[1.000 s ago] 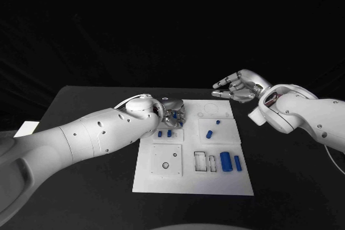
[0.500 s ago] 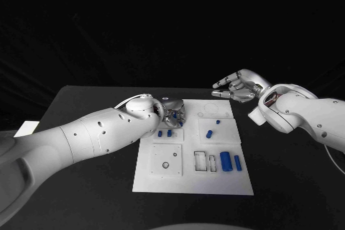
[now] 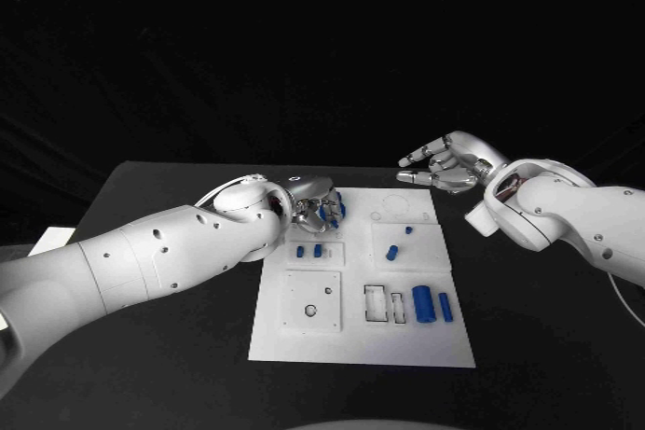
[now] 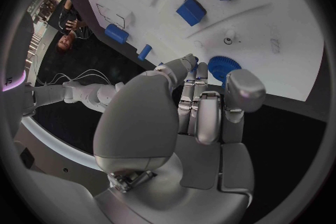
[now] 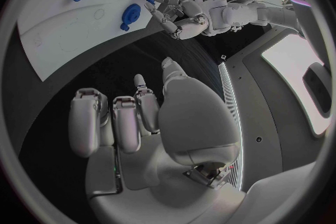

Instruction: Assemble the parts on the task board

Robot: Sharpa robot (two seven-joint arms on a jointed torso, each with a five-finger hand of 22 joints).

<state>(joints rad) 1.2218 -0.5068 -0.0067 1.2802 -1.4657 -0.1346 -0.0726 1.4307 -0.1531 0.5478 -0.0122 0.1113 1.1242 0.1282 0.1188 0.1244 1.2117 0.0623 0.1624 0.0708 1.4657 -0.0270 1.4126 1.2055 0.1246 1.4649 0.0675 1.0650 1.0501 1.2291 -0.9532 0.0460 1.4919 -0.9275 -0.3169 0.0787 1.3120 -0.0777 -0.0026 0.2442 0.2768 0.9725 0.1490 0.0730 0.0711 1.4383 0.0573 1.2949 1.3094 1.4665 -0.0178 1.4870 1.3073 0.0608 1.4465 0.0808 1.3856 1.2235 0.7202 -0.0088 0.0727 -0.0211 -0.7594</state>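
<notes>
The white task board (image 3: 363, 346) lies in the middle of the black table. My left hand (image 3: 312, 211) hovers over its far left corner and pinches a small blue piece (image 3: 339, 206) at its fingertips; a blue gear (image 4: 224, 67) lies on the board beside the fingers, and from the right wrist the gear (image 5: 131, 11) shows a short stem below it. My right hand (image 3: 450, 164) hangs behind the board's far right corner, fingers apart, holding nothing. Two small blue pieces (image 3: 308, 251) stand mid-left, two more (image 3: 391, 253) mid-right. A thick blue cylinder (image 3: 423, 302) and a thin one (image 3: 445, 305) lie near the right edge.
A square plate with holes (image 3: 312, 299) and two rectangular slots (image 3: 377, 302) sit in the board's near half. A white object (image 3: 51, 241) lies at the table's left edge. Dark table surface (image 3: 538, 337) stretches on either side of the board.
My left hand has turned and drawn back toward the board's far left corner, and the blue gear now shows beside its fingertips. The right hand has not moved.
</notes>
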